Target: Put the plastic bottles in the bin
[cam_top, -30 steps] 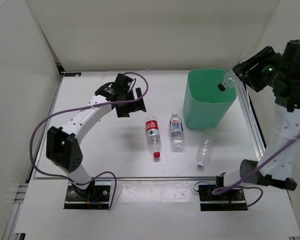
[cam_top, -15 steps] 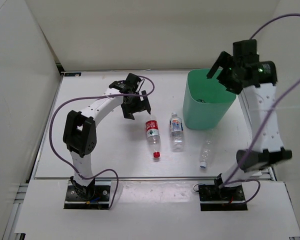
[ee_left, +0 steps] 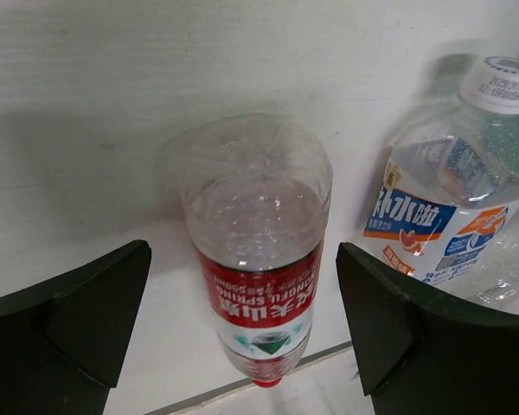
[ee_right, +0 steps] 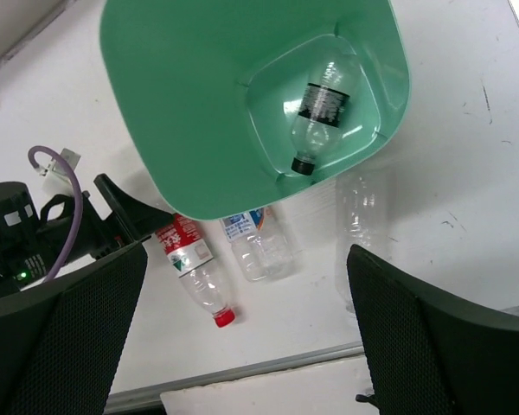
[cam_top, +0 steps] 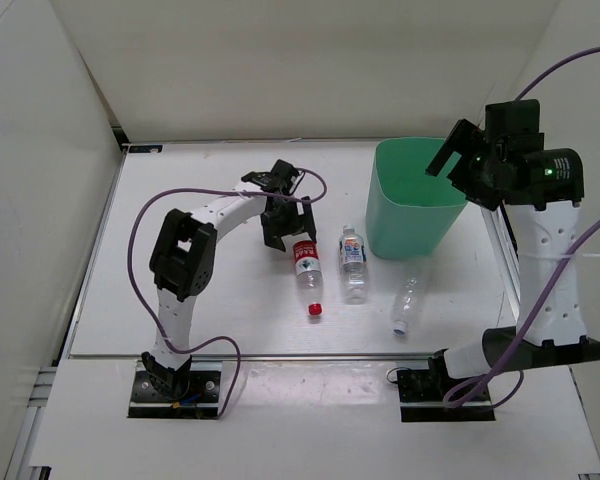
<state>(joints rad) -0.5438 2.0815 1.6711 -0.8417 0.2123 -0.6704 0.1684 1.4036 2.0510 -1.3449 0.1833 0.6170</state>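
Landmark: the bin (cam_top: 405, 228), standing upright; I read every position from it.

(a) The short dark-labelled bottle (ee_right: 323, 105) lies on its side on the bin's floor.
(b) The unlabelled bottle (cam_top: 407, 298) lies on the table (cam_top: 180, 290) just in front of the bin's near wall.
(c) The blue-white bottle (cam_top: 353, 265) lies just left of the bin, near its front corner.
(d) The red-labelled bottle (cam_top: 305, 268) lies one place further left of the bin, roughly parallel to (c), with its red cap at the near end.

My left gripper (cam_top: 284, 222) sits at the base end of (d), left of the bin and beyond (c). Its jaws are spread wide, with one finger (ee_left: 86, 311) on each flank of the bottle. Bare table shows on both sides, and nothing is gripped.

My right gripper (ee_right: 244, 255) hangs above the bin's right rim. Its jaws are wide apart and empty, and its camera looks at a slant into the bin.
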